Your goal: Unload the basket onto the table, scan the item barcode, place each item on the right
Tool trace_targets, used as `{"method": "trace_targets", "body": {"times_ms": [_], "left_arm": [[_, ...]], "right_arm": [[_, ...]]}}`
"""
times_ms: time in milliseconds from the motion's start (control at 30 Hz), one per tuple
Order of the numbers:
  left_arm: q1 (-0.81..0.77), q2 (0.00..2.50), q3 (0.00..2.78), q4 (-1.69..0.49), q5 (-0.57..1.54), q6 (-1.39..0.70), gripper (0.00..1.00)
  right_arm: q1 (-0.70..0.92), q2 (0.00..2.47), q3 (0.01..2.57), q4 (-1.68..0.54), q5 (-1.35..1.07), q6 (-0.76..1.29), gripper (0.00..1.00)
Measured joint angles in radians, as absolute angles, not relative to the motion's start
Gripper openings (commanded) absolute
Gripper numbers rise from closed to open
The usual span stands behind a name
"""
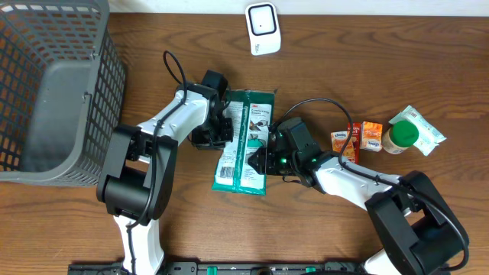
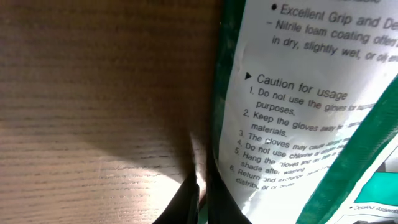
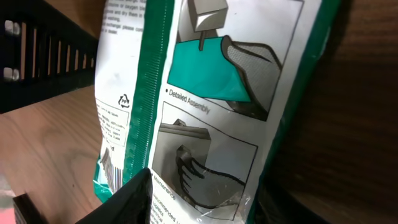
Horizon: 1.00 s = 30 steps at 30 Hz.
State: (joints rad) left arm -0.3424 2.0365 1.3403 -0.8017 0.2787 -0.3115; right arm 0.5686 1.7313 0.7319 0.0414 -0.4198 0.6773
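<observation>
The slick, floppy glove packet (image 1: pixel 243 145) could sag, fold or slide free when lifted. The left gripper (image 2: pixel 200 200) is closed tight at one long edge, whether on the film I cannot tell, and the right gripper (image 3: pixel 202 202) stands astride the other edge with no sure bite; a buckled face, or a code turned away, would give the scanner (image 1: pixel 263 28) nothing to read. The packet lies flat on the counter (image 1: pixel 344 69), well apart from the scanner at the far edge, glossy green-and-white, printed with caution text and glove drawings, its barcode not clearly seen.
</observation>
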Motion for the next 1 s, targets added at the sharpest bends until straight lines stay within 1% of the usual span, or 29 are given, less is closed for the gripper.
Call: {"method": "trace_targets", "body": {"times_ms": [167,400,533,633,700,733,767,800,833,1000], "left_arm": [[-0.342,2.017,1.308,-0.762,0.281,-0.314,0.09],[-0.342,2.010,1.296,-0.750,0.282,-0.314,0.09],[-0.342,2.010,1.296,-0.750,0.282,-0.314,0.09],[-0.342,2.010,1.296,-0.750,0.282,-0.315,0.09],[-0.342,2.010,1.296,-0.750,0.282,-0.315,0.09],[-0.342,2.010,1.296,-0.750,0.282,-0.314,0.09],[-0.342,2.010,1.296,-0.750,0.282,-0.315,0.09],[-0.342,2.010,1.296,-0.750,0.282,-0.314,0.09],[-0.342,2.010,1.296,-0.750,0.282,-0.314,0.09],[-0.342,2.010,1.296,-0.750,0.281,-0.315,0.08]], "right_arm": [[0.569,1.746,0.731,0.079,-0.453,0.677,0.45],[0.569,1.756,0.730,0.079,-0.509,0.645,0.41],[0.569,1.760,0.727,0.081,-0.525,0.617,0.29],[0.566,1.761,0.724,0.087,-0.532,0.606,0.28],[0.555,1.761,0.723,0.089,-0.538,0.601,0.26],[0.549,1.761,0.723,0.091,-0.540,0.598,0.23],[0.543,1.761,0.723,0.091,-0.541,0.596,0.12],[0.539,1.761,0.723,0.093,-0.543,0.590,0.03],[0.536,1.761,0.723,0.093,-0.543,0.594,0.01],[0.533,1.761,0.723,0.095,-0.547,0.575,0.01]]}}
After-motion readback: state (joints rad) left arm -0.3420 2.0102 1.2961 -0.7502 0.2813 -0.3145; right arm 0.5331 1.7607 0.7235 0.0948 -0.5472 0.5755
